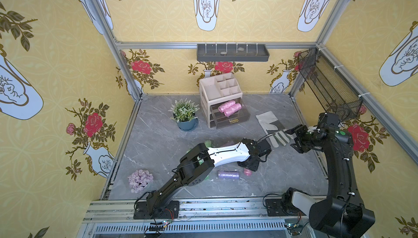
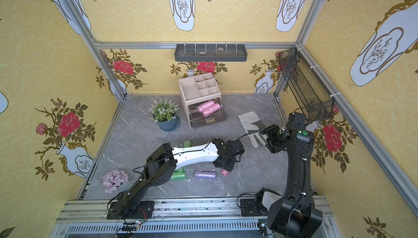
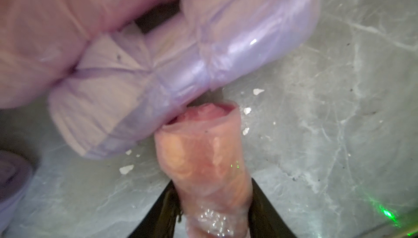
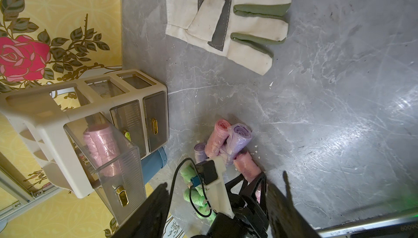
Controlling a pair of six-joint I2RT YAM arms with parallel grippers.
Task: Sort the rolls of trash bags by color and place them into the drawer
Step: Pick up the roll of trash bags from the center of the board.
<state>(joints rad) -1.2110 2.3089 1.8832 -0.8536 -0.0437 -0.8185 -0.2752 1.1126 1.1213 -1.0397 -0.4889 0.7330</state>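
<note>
**Tabletop and arms**
The grey marbled tabletop (image 1: 282,180) carries all items. Two arms are mounted at its front edge. The left arm (image 1: 226,154) reaches across the centre. The right arm (image 1: 337,169) stands near the right edge.

**Fixtures, one of each**
- One beige organizer (image 1: 220,89) stands at the middle of the back edge. The right wrist view shows three drawers: two are closed and one drawer (image 1: 245,114) is pulled open.
- One work glove (image 1: 269,123) lies flat toward the right edge.
- One potted plant (image 1: 184,112) stands just beside the organizer, on its left.
- One lilac flower cluster (image 1: 140,180) sits near the front left corner.

**Rolls, by colour**
- Two pink rolls (image 1: 226,106) lie side by side in the open drawer, touching.
- The remaining rolls lie on the tabletop near its centre, mostly under the left arm.
- There the right wrist view shows two more pink ones, at least two lilac rolls (image 4: 239,137) and three green rolls (image 4: 188,172). The arm partly hides the green ones.
- In both top views, a single lilac roll (image 1: 228,174) lies alone toward the front edge.

**End effectors**
- The left end effector (image 3: 212,182) is lowered to the tabletop. Its fingers flank one pink roll (image 3: 203,157) on both sides. It cannot be determined whether they clamp it.
- The right end effector (image 4: 224,180) hangs near the glove's finger end with its fingers spread apart and nothing between them.
</note>
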